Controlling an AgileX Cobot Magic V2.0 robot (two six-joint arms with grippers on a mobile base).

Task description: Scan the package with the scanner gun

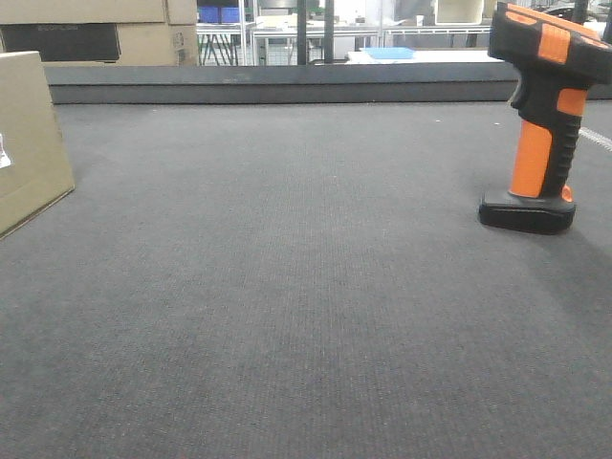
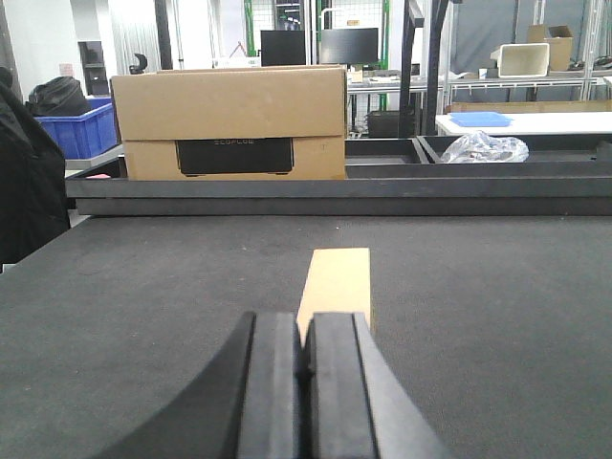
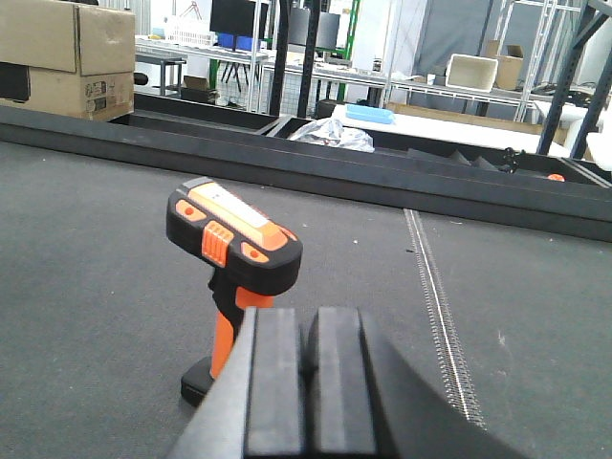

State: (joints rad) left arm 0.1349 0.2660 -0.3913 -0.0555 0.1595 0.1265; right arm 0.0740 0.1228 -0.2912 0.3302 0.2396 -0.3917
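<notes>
The package [image 1: 29, 143], a plain tan cardboard box with a small white label at its left edge, stands at the far left of the dark mat. In the left wrist view the package [image 2: 337, 282] lies just beyond my left gripper [image 2: 306, 330], which is shut and empty. The scanner gun [image 1: 545, 124], black with an orange handle, stands upright on its flat foot at the right. In the right wrist view the scanner gun [image 3: 234, 239] is just ahead and left of my right gripper [image 3: 308, 330], which is shut on nothing. Neither gripper touches anything.
A raised black rim [image 1: 287, 84] borders the mat's far edge. Behind it sit a cardboard box with a dark panel [image 2: 229, 120], a blue bin [image 2: 81, 129] and a crumpled plastic bag [image 2: 483, 146]. A pale stitched seam [image 3: 435, 296] runs along the mat right of the scanner.
</notes>
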